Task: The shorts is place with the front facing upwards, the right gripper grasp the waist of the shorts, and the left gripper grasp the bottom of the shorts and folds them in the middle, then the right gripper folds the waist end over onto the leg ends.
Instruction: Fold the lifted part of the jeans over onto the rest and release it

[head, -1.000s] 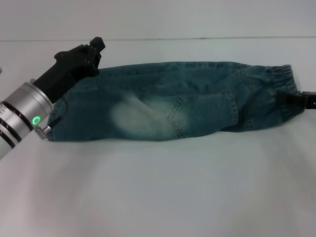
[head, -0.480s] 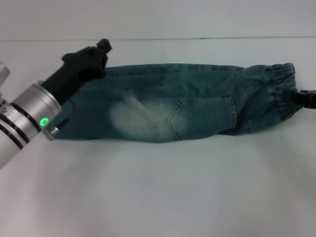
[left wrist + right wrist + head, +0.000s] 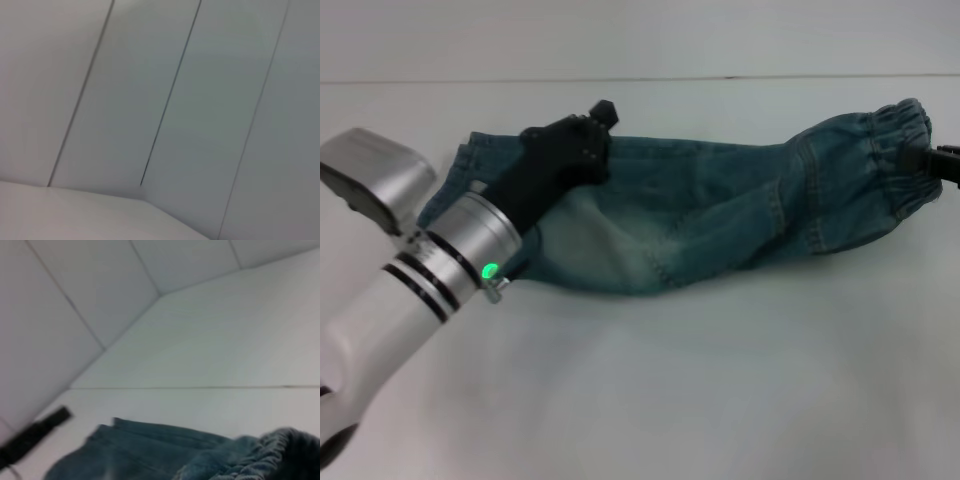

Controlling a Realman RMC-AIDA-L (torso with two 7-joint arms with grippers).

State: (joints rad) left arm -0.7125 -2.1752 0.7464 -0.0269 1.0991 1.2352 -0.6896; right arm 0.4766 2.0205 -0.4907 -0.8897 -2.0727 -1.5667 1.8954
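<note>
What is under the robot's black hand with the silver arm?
Under the left gripper lies the leg end of the shorts, spread on the white table. The denim right beneath its fingers is covered, so its hold cannot be seen.

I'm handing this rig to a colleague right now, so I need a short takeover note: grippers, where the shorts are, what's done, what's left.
Left gripper: over the leg half of the shorts, at their far edge; its grip is hidden.
Right gripper: at the head view's right edge, at the waist of the shorts; its fingers are closed on it.
Shorts: already folded lengthwise into a long strip on the white table, waist end raised and bunched, leg ends on the robot's left.
Done: the middle fold.
Left: bring the waist end over onto the leg ends, then let go.
</note>
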